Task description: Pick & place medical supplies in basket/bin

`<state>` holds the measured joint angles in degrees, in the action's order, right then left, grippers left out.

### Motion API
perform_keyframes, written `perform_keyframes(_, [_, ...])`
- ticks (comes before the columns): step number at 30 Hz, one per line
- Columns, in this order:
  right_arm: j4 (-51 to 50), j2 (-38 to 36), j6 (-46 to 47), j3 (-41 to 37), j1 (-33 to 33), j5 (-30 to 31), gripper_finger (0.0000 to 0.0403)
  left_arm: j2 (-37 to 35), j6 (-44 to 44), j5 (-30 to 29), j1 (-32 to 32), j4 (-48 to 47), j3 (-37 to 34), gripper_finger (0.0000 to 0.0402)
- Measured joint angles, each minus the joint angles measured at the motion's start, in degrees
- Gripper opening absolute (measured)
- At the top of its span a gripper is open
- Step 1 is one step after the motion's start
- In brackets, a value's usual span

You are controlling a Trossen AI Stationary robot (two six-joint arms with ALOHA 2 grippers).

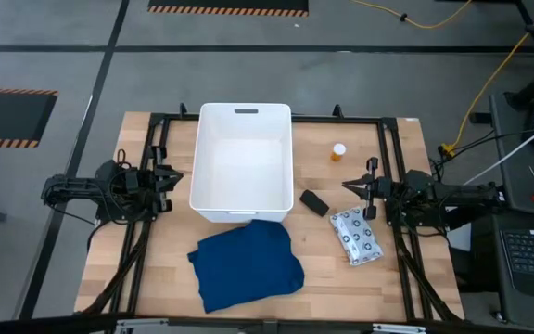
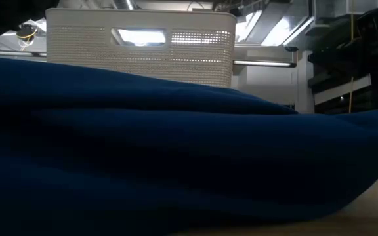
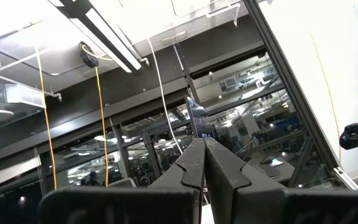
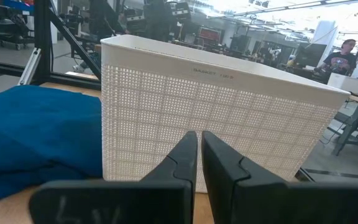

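Observation:
The white tub stands mid-table on its base, slot handle at its far rim. The dark blue cloth lies crumpled on the table just near of it and fills the low view. To the tub's right, the black oblong and the white dotted packet lie flat. The orange bottle stands farther back. My left gripper hovers shut at the tub's left side, its wrist view tilted up at the ceiling. My right gripper is shut to the tub's right, facing the tub.
A black metal frame runs around the table's edges and beside both arms. Bare wood lies left of the cloth and along the near edge. A person sits in the room beyond the table.

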<state>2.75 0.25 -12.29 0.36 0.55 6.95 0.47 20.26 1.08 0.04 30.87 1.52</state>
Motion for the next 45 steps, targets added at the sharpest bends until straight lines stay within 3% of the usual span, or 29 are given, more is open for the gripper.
perform_keyframes(16, [0.97, -0.02, 0.00, -0.01, 0.01, 0.56, 0.0028, 0.02, -0.16, 0.00, -0.01, 0.02, 0.02, 0.0006])
perform_keyframes(35, [4.45, -0.02, 0.42, -0.02, 0.01, 0.60, 0.0028, 0.02, -10.51, -0.16, -0.01, 0.73, 0.02, 0.0006])
perform_keyframes(40, [6.92, 0.00, 4.72, 0.00, 0.01, 1.34, 0.0028, 0.00, -10.55, -3.98, -0.01, 1.03, 0.02, 0.0006])
perform_keyframes(45, [6.98, 0.00, 4.79, 0.00, 0.01, 1.36, 0.0028, 0.00, -11.10, -14.05, -0.01, 0.76, 0.02, 0.0006])
